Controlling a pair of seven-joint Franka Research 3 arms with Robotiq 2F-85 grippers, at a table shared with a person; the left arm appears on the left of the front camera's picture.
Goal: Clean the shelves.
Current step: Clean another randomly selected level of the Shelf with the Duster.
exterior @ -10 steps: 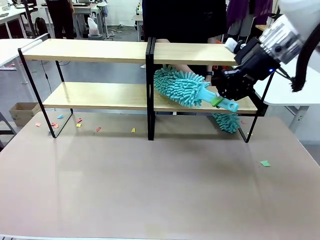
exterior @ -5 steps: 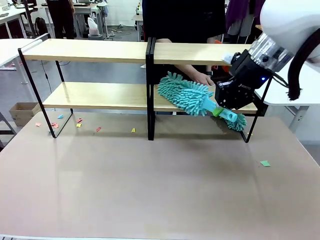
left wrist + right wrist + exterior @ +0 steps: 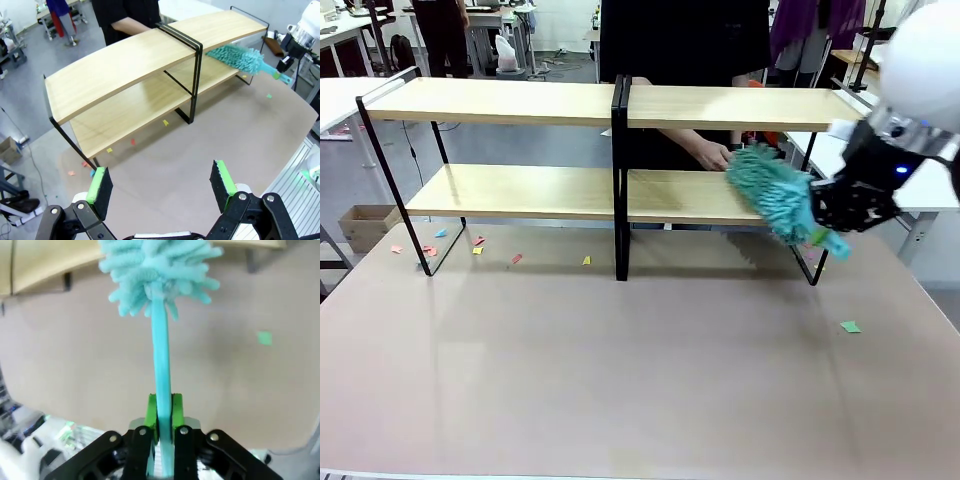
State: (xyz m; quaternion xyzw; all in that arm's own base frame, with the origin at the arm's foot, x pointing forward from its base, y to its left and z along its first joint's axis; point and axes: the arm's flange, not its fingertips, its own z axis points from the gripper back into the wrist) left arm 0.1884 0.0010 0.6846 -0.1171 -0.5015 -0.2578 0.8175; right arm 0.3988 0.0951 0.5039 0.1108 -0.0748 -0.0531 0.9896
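right gripper clamps the duster handle; its head, at the right end of the shelves, may snag there or brush the person's hand.

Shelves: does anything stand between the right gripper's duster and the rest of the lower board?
The person's hand sits over the lower right board, just left of the duster held by the right gripper; nothing else visible.

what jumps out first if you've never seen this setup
A fluffy teal duster, clamped by its handle in the right gripper, sticks out at the right end of the shelves. Coloured paper scraps dot the table under them, and a person's hand shows behind.
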